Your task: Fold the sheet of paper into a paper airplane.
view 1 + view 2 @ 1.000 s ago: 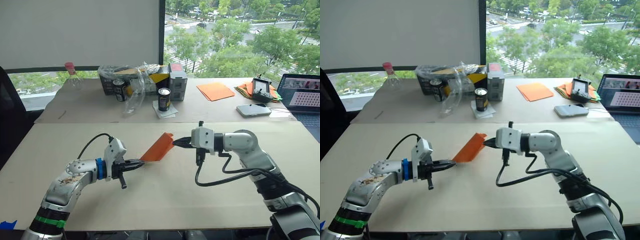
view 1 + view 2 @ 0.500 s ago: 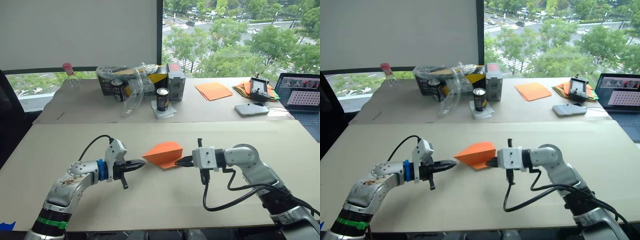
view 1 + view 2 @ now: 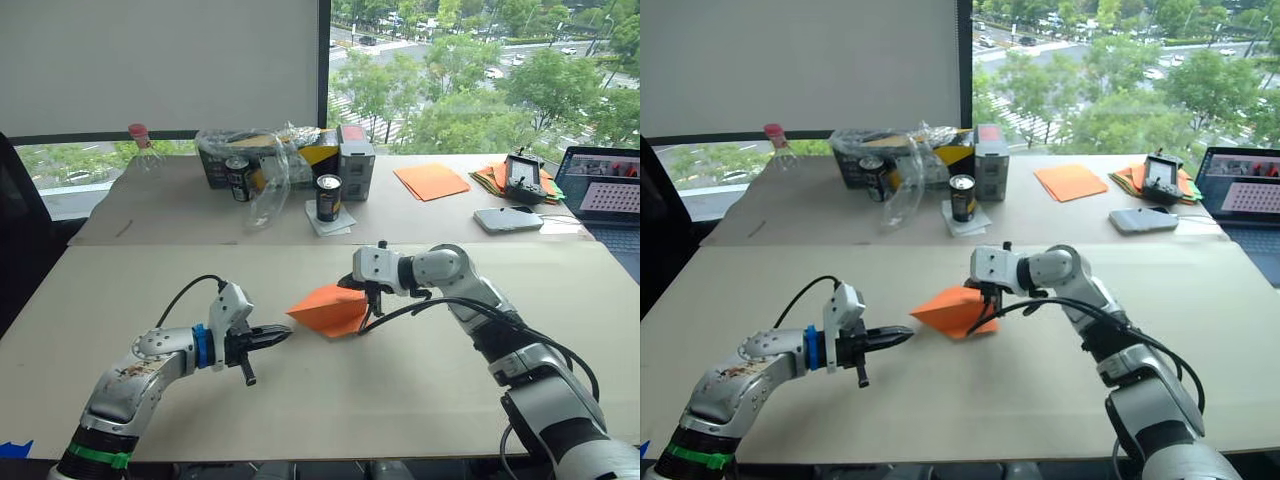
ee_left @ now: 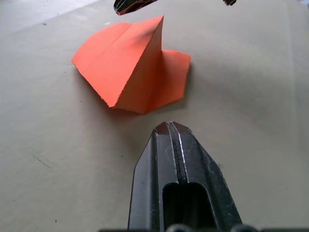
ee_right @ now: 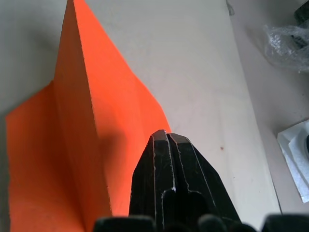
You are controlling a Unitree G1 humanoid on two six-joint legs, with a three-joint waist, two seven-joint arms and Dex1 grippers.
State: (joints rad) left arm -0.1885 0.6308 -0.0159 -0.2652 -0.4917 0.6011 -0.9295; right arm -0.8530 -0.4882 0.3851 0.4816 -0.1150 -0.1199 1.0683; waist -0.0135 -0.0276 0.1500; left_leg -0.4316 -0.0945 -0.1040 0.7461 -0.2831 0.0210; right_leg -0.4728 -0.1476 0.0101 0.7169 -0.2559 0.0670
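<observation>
Here the paper airplane (image 3: 330,309) lies on the near surface (image 3: 420,400), between the two grippers. Its long side runs across the surface from left to right, and its pointed nose faces the left gripper (image 3: 281,335). One wing stands up in a ridge and the other lies flat.

The left gripper has its fingers pressed together with nothing in them. It is just beside the nose and does not touch it.

The right gripper (image 3: 983,297) has its fingers closed too, right at the plane's back edge. I cannot tell if paper is pinched there, because the plane hides the tips.

On the far surface stand two dark cans (image 3: 328,198), one bottle (image 3: 142,148) and orange sheets (image 3: 430,181) in two places.
</observation>
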